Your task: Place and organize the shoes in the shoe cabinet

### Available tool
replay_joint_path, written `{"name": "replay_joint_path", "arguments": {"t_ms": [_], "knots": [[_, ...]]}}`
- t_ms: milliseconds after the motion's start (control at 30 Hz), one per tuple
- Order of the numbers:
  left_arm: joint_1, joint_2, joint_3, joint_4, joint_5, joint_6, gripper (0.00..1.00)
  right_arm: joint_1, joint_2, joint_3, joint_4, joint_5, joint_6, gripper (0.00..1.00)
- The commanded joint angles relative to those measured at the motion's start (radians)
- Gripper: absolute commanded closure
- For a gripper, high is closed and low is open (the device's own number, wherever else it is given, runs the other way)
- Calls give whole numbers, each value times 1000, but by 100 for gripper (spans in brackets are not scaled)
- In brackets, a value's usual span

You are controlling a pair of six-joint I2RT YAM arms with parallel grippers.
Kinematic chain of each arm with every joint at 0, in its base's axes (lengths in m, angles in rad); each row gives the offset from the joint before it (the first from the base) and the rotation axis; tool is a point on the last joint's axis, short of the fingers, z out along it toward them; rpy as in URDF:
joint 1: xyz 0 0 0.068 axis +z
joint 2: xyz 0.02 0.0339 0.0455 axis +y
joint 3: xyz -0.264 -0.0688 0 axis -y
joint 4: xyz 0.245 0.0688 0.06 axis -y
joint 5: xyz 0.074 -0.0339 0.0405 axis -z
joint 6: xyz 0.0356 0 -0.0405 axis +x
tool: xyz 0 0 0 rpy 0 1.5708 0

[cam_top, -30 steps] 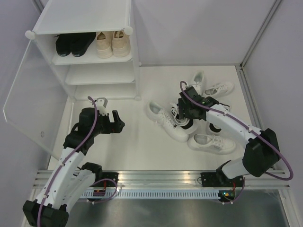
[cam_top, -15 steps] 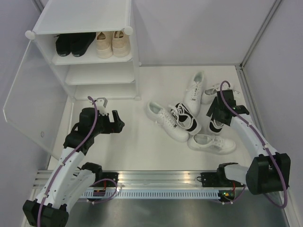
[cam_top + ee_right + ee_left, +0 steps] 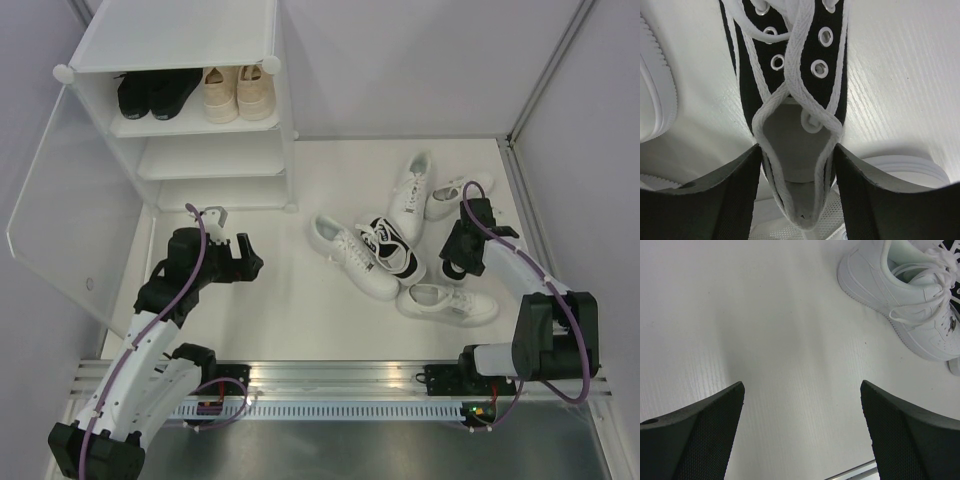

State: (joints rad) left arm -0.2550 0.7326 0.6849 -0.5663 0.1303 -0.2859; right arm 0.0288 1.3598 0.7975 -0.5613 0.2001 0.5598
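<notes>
The shoe cabinet [image 3: 180, 45] stands at the far left with a black pair [image 3: 150, 92] and a beige pair [image 3: 238, 92] on its top shelf. Loose shoes lie right of centre: one black-and-white shoe [image 3: 392, 250] and several white ones [image 3: 352, 256]. My right gripper [image 3: 455, 262] is down over a second black-and-white shoe [image 3: 790, 55]. In the right wrist view the right gripper [image 3: 797, 147] has a pad against each side of that shoe's collar. My left gripper [image 3: 250, 262] hangs open over bare floor, and the left wrist view shows nothing in the left gripper [image 3: 802, 385].
The cabinet's frosted door [image 3: 60, 200] stands swung open toward the left arm. The two lower shelves [image 3: 215, 160] hold nothing. A white shoe [image 3: 905, 295] lies ahead of the left gripper. White shoes [image 3: 652, 100] flank the gripped one closely. A wall post [image 3: 545, 70] borders the right side.
My right arm swung from the middle of the pile to the right, came down over the second black-and-white shoe, and its jaws narrowed onto the collar. The left arm has not moved.
</notes>
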Motion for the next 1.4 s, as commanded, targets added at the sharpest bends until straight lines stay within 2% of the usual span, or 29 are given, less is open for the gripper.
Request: {"name": "replay_joint_path", "arguments": {"t_ms": [0,67,267,400,500,600,767,933,1033,1067,1133,1167,1267,1367], "knots": [[0,1,-4,34,-1,13,1,2,64,-18,121,-67,20,35],[0,1,-4,34,-3,13,1,2,38,-17,97,-30,40,31],[0,1,-5,32,-6,13,1,0,-96,40,0,93,54,26],[0,2,-4,34,-3,13,1,-10,-119,62,-28,171,90,26],[0,-2,-5,32,-3,13,1,-50,-128,48,-5,151,104,30],[0,-2,-5,32,-3,13,1,-63,-85,36,27,134,115,31],[0,-6,-5,32,-3,13,1,-79,-1,-7,102,84,123,38],[0,-7,-7,32,-8,13,1,-82,93,-44,159,68,130,40],[0,-6,-7,34,-8,13,1,-86,99,-61,176,67,132,55],[0,-6,-7,34,-9,13,1,-86,93,-61,176,67,127,67],[0,-6,-7,32,-12,13,1,-86,59,-50,156,87,121,78],[0,-6,-7,34,-12,11,1,-86,47,-41,146,96,114,88],[0,-6,-5,32,-21,13,1,-84,-10,9,80,117,100,99],[0,-9,-2,32,-37,13,1,-81,-89,51,40,131,85,99]]}}
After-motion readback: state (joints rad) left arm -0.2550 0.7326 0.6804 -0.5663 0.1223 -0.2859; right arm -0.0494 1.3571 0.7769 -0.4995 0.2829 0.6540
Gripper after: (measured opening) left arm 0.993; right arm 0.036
